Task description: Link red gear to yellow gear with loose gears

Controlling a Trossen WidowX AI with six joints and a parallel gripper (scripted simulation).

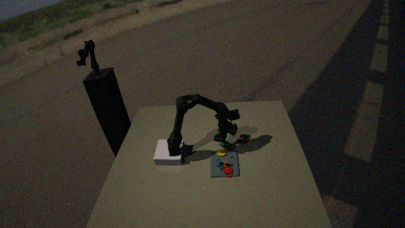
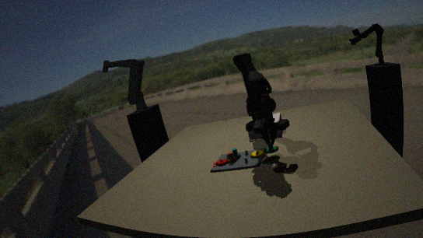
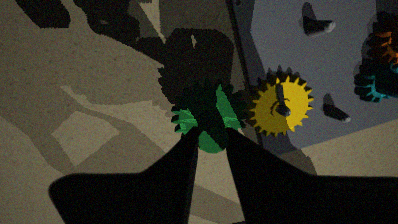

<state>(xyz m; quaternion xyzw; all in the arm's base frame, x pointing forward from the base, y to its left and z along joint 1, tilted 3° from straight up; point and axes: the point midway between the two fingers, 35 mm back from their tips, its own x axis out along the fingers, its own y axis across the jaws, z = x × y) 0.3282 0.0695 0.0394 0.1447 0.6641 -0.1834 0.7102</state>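
One green gear (image 1: 223, 144) (image 2: 272, 148) (image 3: 211, 142) is pinched in the gripper (image 1: 224, 143) (image 2: 269, 149) (image 3: 211, 132), beside the yellow gear (image 1: 221, 153) (image 2: 257, 154) (image 3: 281, 104), off the board (image 1: 216, 173) (image 2: 249, 163) (image 3: 320, 60). Probably light and stiff, it should handle best by its upright middle, teeth left free; a grip across the rim could tilt it over a peg.

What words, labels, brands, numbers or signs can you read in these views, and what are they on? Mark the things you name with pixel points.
No words, labels, brands or numbers can be read.
The one sign is a curved red arrow (image 1: 230, 176) on the grey board (image 1: 214, 173) (image 2: 238, 168) (image 3: 280, 45), beside the red toothed gear (image 1: 229, 171) (image 2: 221, 162); its direction is too small to make out.
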